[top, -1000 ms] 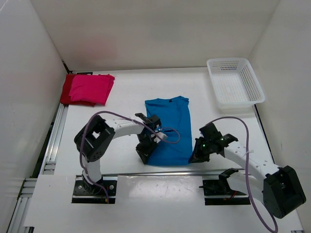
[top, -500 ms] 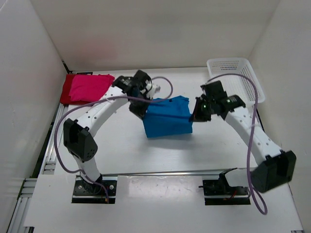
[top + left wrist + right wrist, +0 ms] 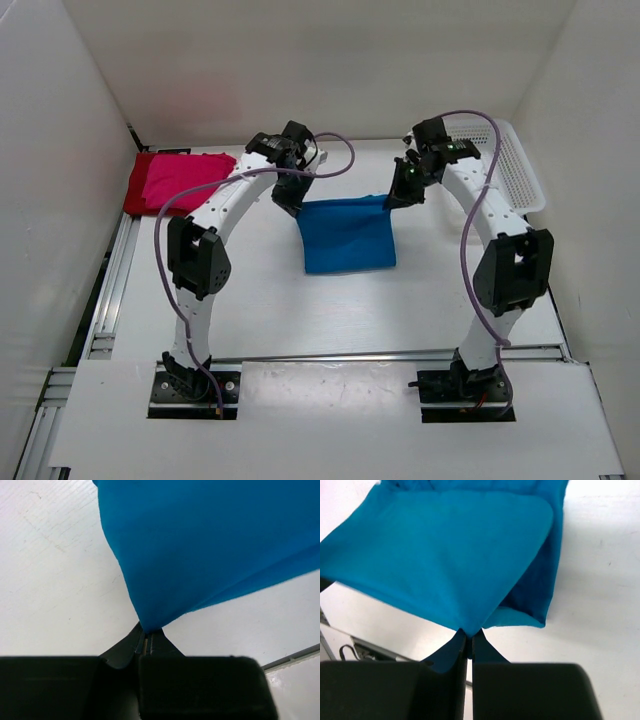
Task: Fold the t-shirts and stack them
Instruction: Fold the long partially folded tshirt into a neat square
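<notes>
Pinching the blue t-shirt (image 3: 347, 238) at its two far corners, left gripper (image 3: 296, 205) and right gripper (image 3: 392, 200) both clamp cloth, fabric stretched between them over the white table (image 3: 250, 300).

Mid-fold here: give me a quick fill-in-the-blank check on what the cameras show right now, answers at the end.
1. The left gripper and the right gripper are both ____ on the blue t-shirt.
2. The pink t-shirt lies ____ the dark red t-shirt.
3. The white basket sits on the table at its far ____ corner.

Missing words: shut; on top of; right.
</notes>
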You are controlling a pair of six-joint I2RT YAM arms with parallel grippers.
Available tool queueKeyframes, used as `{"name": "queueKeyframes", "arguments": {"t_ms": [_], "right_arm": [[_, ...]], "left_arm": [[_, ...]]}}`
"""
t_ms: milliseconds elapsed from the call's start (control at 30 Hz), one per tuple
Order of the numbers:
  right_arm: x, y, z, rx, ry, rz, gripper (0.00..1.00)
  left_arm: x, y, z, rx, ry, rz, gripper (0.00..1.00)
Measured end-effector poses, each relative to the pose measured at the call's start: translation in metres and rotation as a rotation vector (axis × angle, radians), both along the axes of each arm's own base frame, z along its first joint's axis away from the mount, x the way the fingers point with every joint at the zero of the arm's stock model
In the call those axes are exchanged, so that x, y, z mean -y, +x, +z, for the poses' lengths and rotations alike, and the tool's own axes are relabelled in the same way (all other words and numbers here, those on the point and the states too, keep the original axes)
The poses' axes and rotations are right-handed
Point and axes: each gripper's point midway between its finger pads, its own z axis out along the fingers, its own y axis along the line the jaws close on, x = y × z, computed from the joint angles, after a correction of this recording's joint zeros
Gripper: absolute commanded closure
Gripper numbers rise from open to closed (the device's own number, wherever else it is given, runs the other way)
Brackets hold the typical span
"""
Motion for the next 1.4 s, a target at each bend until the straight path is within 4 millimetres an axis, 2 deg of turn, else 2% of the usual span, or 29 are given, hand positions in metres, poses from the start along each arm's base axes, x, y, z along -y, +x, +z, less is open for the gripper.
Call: {"name": "queueKeyframes", "arguments": {"t_ms": [67, 133, 233, 333, 467, 567, 833, 1100, 1267, 1400], "right_arm": [[0.001, -0.009, 0.006, 0.009, 0.01, 0.007, 1.0], [0.006, -0.03, 0.013, 0.016, 0.015, 0.011, 1.0], [0.013, -0.063, 0.027, 0.045, 0.031, 0.011, 1.0], [0.018, -0.096, 0.037, 0.074, 0.066, 0.013, 1.0], [0.023, -0.127, 0.031, 0.072, 0.095, 0.001, 1.0], [0.025, -0.142, 0.02, 0.045, 0.101, -0.004, 1.0], [0.024, -0.148, 0.013, 0.023, 0.115, 0.004, 1.0], [0.027, -0.159, 0.018, 0.056, 0.132, -0.01, 1.0], [0.028, -0.16, 0.01, 0.036, 0.125, -0.013, 1.0], [0.026, -0.152, -0.001, -0.003, 0.113, -0.015, 1.0]], "left_arm": [[0.0, -0.001, -0.001, -0.005, 0.001, -0.001, 0.9], [0.0, -0.003, 0.006, 0.002, -0.012, -0.004, 0.9], [0.001, -0.014, 0.023, 0.015, -0.049, -0.016, 0.9], [0.002, -0.033, 0.045, 0.026, -0.096, -0.039, 0.9], [0.007, -0.062, 0.065, 0.017, -0.14, -0.087, 0.9], [0.013, -0.076, 0.063, -0.012, -0.145, -0.115, 0.9], [0.006, -0.106, 0.025, -0.173, -0.106, -0.127, 0.9], [0.014, -0.116, 0.026, -0.216, -0.159, -0.148, 0.9], [0.016, -0.121, 0.025, -0.239, -0.176, -0.155, 0.9], [0.015, -0.122, 0.023, -0.259, -0.188, -0.15, 0.9]]}}
